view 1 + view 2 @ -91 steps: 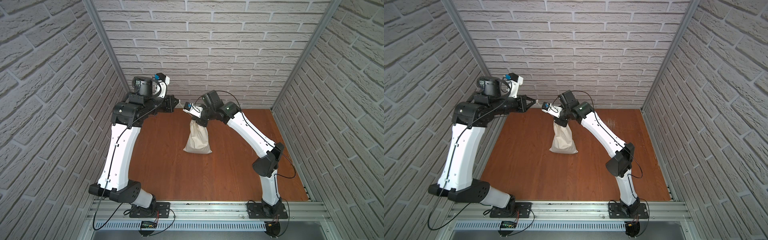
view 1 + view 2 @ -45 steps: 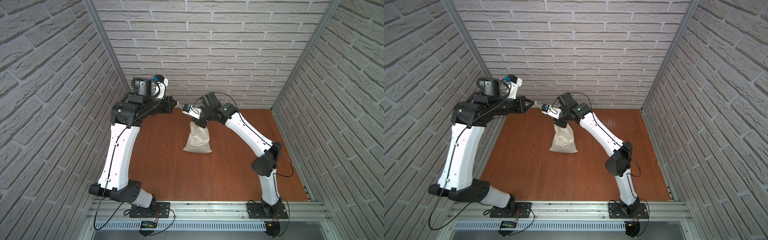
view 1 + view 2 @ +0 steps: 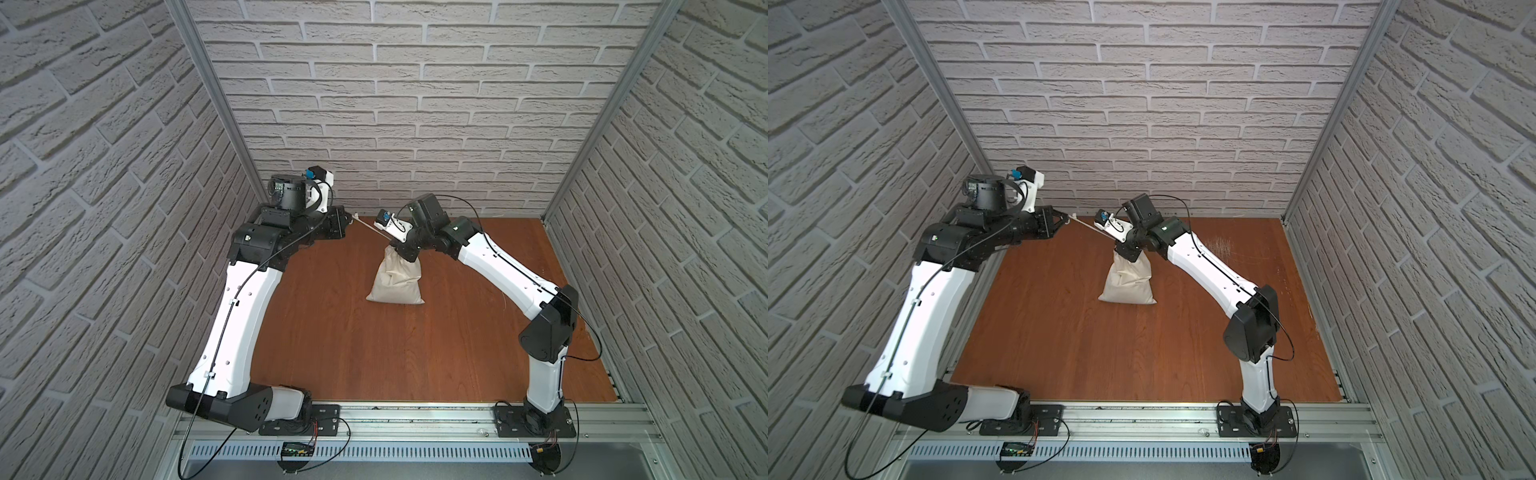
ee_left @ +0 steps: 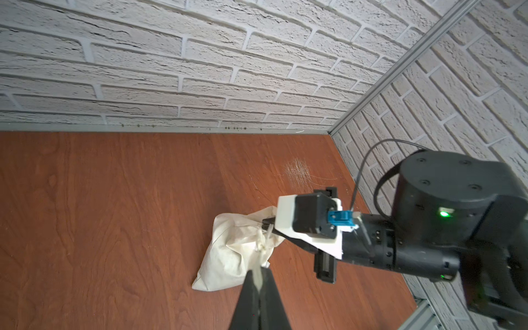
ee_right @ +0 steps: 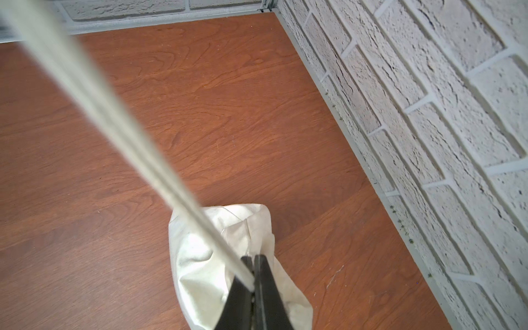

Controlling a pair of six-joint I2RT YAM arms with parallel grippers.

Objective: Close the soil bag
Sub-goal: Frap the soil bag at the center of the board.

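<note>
The soil bag is a cream cloth sack standing on the wooden table, bulging at the base and drawn narrow at the top. My right gripper is shut on its gathered neck from above. A thin beige cord runs taut from the neck, up and to the left. It ends in my left gripper, which is shut on it. In the left wrist view the soil bag shows its puckered mouth.
White brick walls close in the table on three sides, with aluminium posts at the back corners. The left gripper hangs near the back left corner. A scratched patch marks the table at back right. A metal rail runs along the front edge.
Both arms have sunk lower; the cord stays stretched between them. The right jaws have closed slightly tighter on the bag's neck.
</note>
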